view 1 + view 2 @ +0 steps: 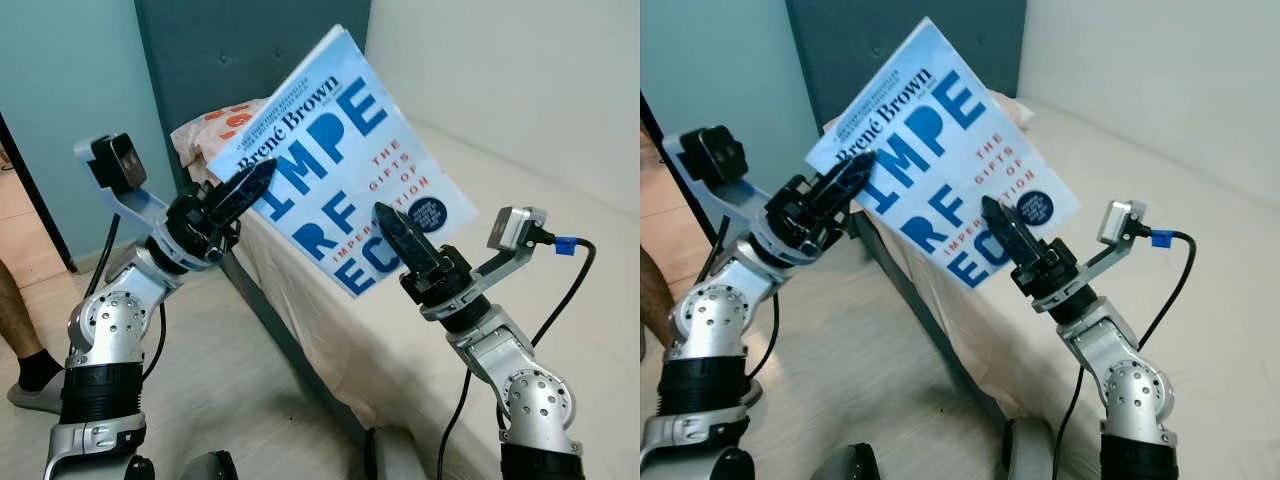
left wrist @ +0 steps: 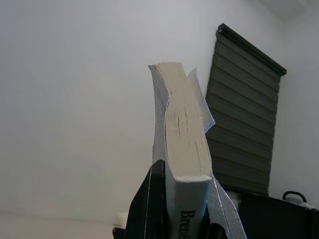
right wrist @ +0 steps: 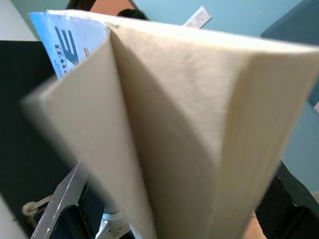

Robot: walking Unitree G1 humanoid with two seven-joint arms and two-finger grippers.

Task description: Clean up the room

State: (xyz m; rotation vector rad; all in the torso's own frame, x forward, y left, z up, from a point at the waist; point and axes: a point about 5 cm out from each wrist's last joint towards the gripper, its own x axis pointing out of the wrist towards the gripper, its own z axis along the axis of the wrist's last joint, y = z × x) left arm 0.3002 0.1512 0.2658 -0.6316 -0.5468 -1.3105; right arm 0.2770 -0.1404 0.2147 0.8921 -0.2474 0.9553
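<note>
At far left a person's foot (image 1: 35, 375) stands on the floor (image 1: 210, 390). The left claw (image 1: 245, 190) is clamped on the spine edge of a blue book (image 1: 340, 150) — held tilted in the air above the bed (image 1: 560, 200). The right claw (image 1: 392, 228) is open around the book's lower edge, fingers not closed on the pages. A pillow (image 1: 205, 130) lies behind.
</note>
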